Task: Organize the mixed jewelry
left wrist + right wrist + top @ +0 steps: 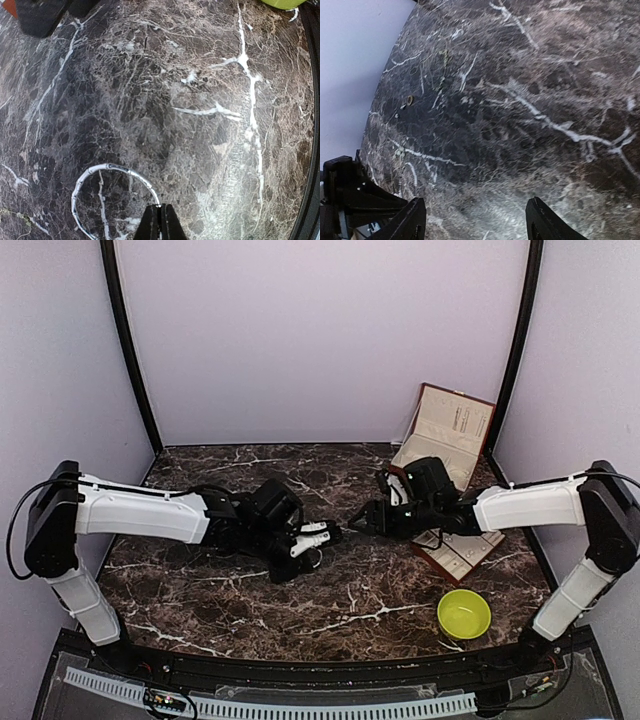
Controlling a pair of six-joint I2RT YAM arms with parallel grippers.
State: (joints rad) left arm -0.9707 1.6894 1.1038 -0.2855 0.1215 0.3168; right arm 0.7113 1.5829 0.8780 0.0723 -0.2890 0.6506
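Observation:
A thin silvery loop (105, 168) hangs above the dark marble table (330, 600). My left gripper (160, 220) is shut, its tips pinching the loop's right edge; in the top view it (322, 536) sits mid-table. My right gripper (477, 222) is open and empty just above the marble, and in the top view it (362, 523) faces the left gripper from the right. A small ring-like piece (410, 100) lies farther off beside the left arm. Other small pieces are too tiny to make out.
An open reddish-brown box with cream lining (447, 435) stands at the back right. A cream-lined compartment tray (462, 554) lies under the right arm. A yellow-green bowl (464, 613) sits at the front right and shows in the left wrist view (282, 2).

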